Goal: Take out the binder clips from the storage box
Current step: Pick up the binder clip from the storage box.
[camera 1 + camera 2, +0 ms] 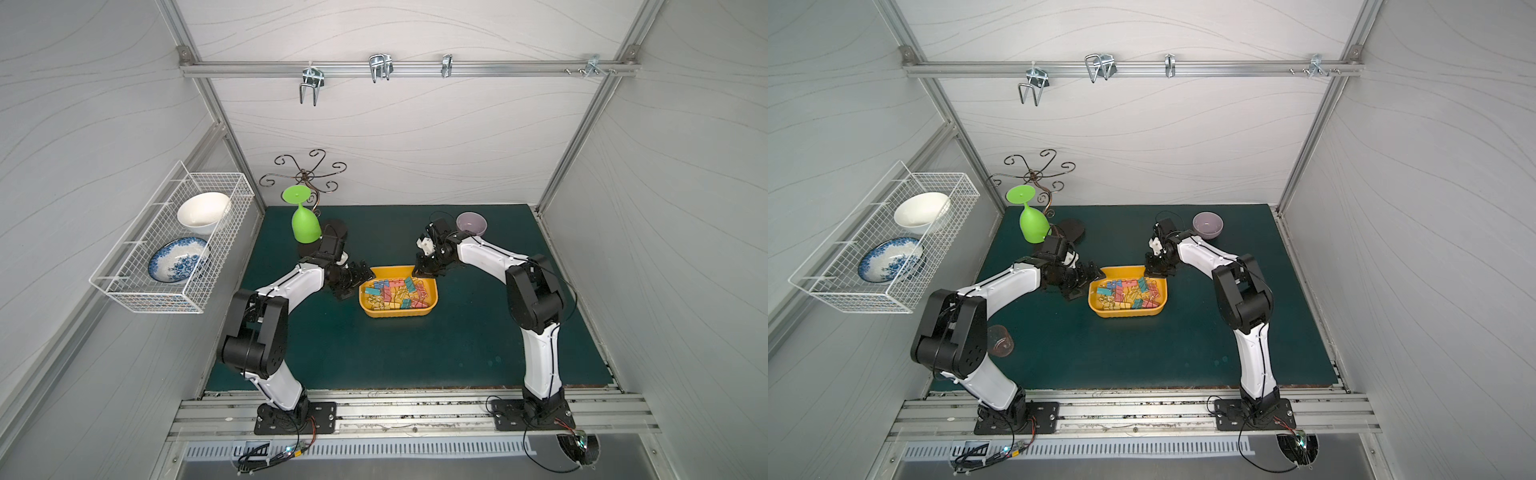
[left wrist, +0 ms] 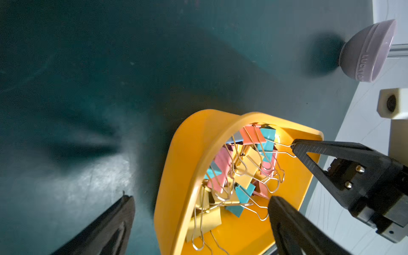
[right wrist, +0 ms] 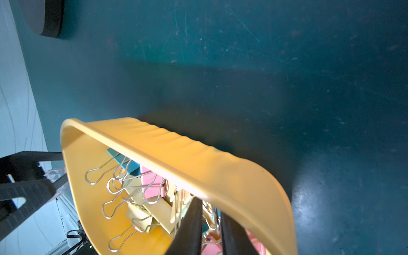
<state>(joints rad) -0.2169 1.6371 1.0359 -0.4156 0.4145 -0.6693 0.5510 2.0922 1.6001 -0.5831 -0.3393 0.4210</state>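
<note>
Storage box (image 1: pixel 395 312): we find the shallow yellow-orange tray lying flat on the dark green counter (image 1: pixel 415 353), about midway between the two arms in both top views.
Binder clips (image 1: pixel 395 293): every clip we can see lies inside the box. They form a tangled heap of pink, teal, blue and yellow bodies, with golden wire handles crossing one another.
Left end effector (image 2: pixel 199 197): spread wide at the box's left short end and holding nothing. In the left wrist view one finger (image 2: pixel 291 227) reaches inside over the clips and the other stands outside, with the box wall between them. We cannot tell whether either finger touches that wall.
Right end effector (image 3: pixel 210 209): dipped into the far right corner of the box. Its fingers are pressed almost together, pinching a teal clip (image 2: pixel 268 135) by its wire handle. The clip's body lies down among the others.
Lilac bowl (image 1: pixel 471 224): upright on the counter behind the right arm, well apart from the box.
Green goblet (image 1: pixel 305 226): foot upward at the far left of the counter, near the scrolled metal stand (image 1: pixel 307 174) and behind the left arm.
Wire basket (image 1: pixel 158 297): mounted on the left wall, holding a white bowl (image 1: pixel 203 212) and a blue-patterned plate (image 1: pixel 178 259).
</note>
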